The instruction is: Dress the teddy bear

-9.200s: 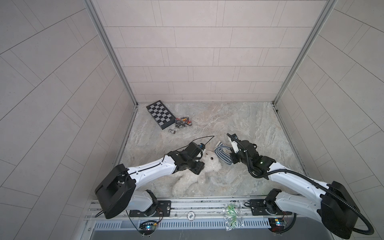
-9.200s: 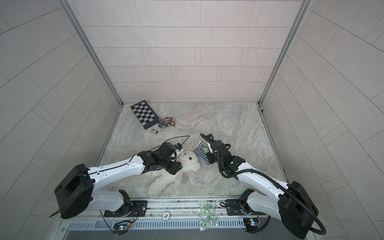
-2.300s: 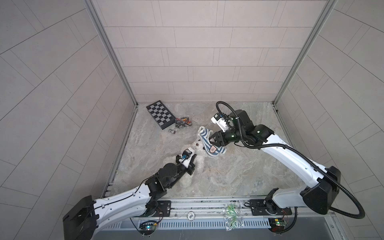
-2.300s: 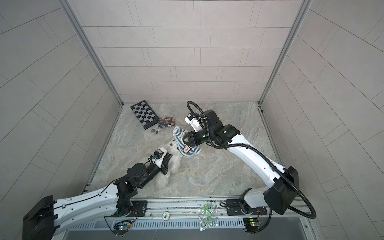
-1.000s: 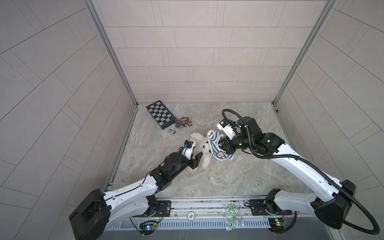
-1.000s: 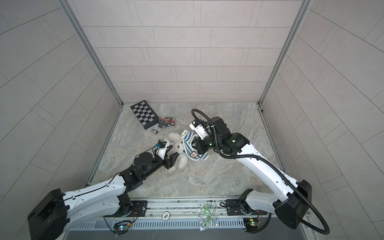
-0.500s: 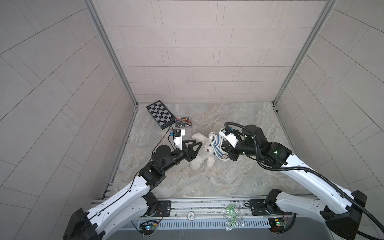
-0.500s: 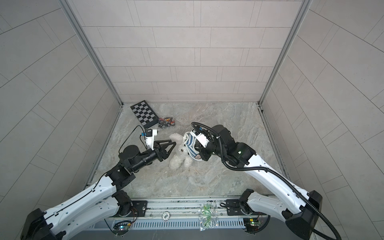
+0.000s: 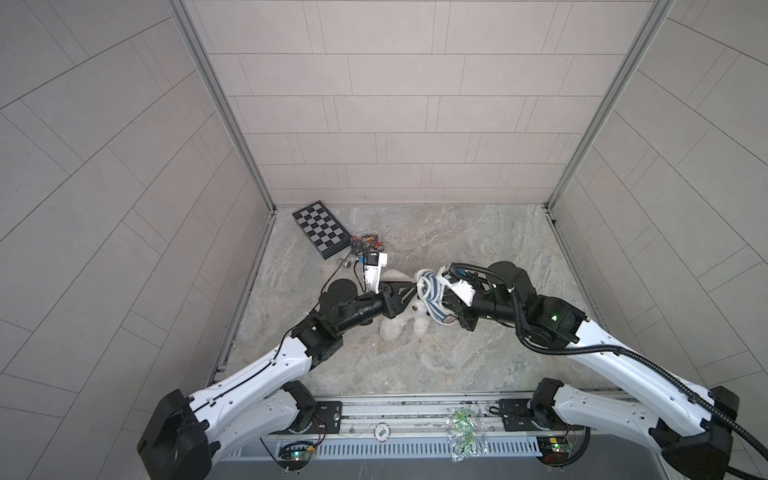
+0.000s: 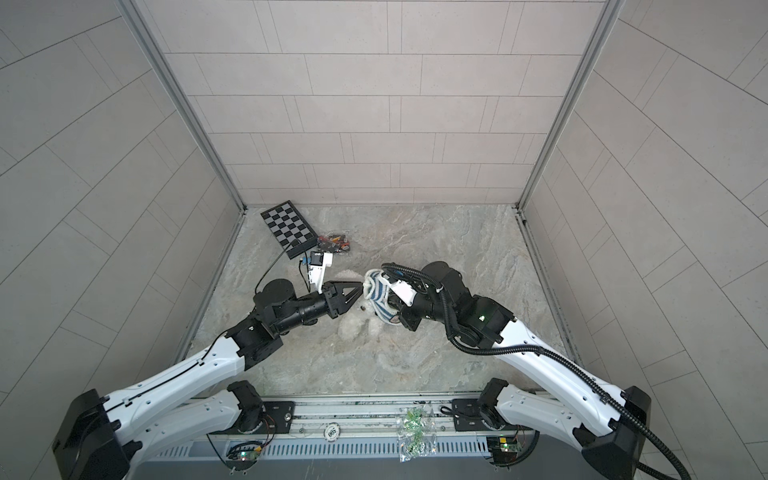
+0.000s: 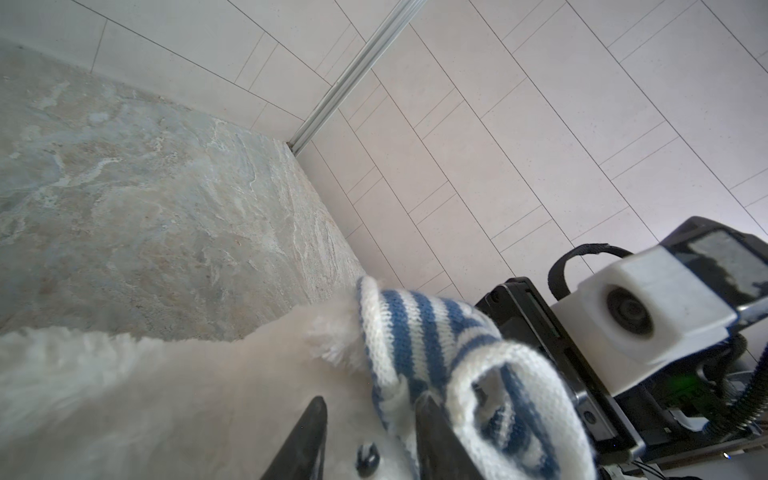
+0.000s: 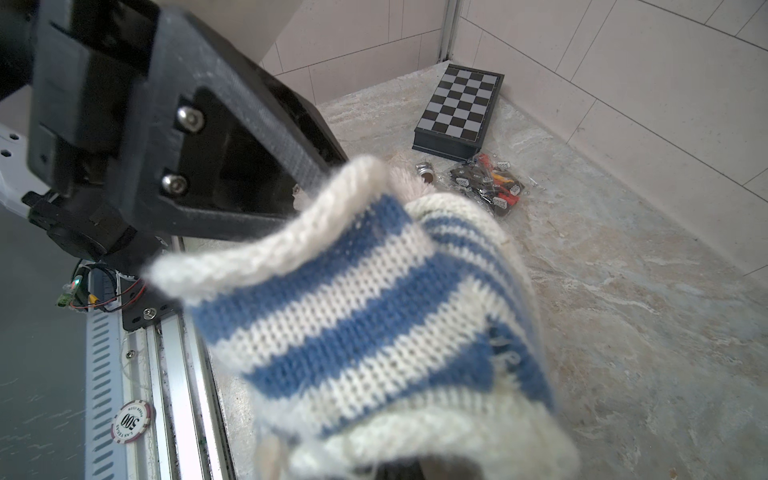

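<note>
The teddy bear (image 9: pixel 392 330) lies on the stone floor in both top views, its head partly inside the blue-and-white striped shirt (image 9: pixel 430 291). My right gripper (image 9: pixel 446 309) is shut on the shirt's hem and holds it over the bear's head; the knit (image 12: pixel 374 324) fills the right wrist view and hides the jaws. My left gripper (image 11: pixel 372 409) is open at a narrow gap, straddling the bear's white face (image 11: pixel 166 395). One of its fingers (image 11: pixel 428 415) touches the shirt's rolled edge (image 11: pixel 415 332). A dark eye or nose shows between the jaws.
A chessboard (image 9: pixel 320 228) lies at the back left, with a clear bag of small pieces (image 9: pixel 365 241) and a metal cap (image 12: pixel 424 168) beside it. A poker chip (image 12: pixel 129 422) and a plastic bag (image 9: pixel 461 432) rest on the front rail.
My left gripper has swung up to the bear's head and its jaws have narrowed. My right gripper has brought the shirt down over the head.
</note>
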Controlling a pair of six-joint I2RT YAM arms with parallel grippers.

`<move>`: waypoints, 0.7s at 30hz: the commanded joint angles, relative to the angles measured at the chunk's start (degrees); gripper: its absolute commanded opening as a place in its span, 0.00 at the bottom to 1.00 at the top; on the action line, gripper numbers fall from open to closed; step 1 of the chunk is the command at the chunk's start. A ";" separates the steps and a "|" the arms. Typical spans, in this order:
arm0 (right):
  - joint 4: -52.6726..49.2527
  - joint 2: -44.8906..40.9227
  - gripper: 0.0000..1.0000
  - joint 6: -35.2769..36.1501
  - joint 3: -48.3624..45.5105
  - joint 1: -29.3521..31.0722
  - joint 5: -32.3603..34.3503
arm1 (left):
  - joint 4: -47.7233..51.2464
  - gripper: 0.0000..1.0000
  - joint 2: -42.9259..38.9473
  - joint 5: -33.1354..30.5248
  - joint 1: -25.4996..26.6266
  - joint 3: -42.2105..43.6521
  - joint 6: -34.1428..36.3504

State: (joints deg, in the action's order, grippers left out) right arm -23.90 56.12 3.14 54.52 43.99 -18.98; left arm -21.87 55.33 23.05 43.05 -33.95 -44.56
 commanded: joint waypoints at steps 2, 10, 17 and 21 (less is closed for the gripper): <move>2.37 -1.40 0.00 2.49 0.32 0.35 -0.01 | -0.90 0.36 -0.05 0.83 1.05 -2.03 -0.11; 2.07 -2.48 0.00 2.62 0.04 0.66 -0.28 | 1.25 0.21 0.57 -0.16 1.67 -2.99 0.43; 0.96 -3.60 0.00 3.58 -0.01 1.18 0.29 | 5.24 0.00 -1.77 -2.45 0.26 -2.47 1.33; -0.03 -3.94 0.00 4.31 0.18 1.70 1.01 | 7.68 0.00 -3.40 -2.61 -1.84 -1.61 1.86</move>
State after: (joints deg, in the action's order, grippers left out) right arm -24.27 53.63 4.78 54.28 45.12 -18.44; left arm -16.71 53.52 21.47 42.59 -35.18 -43.92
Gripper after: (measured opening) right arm 0.060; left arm 0.045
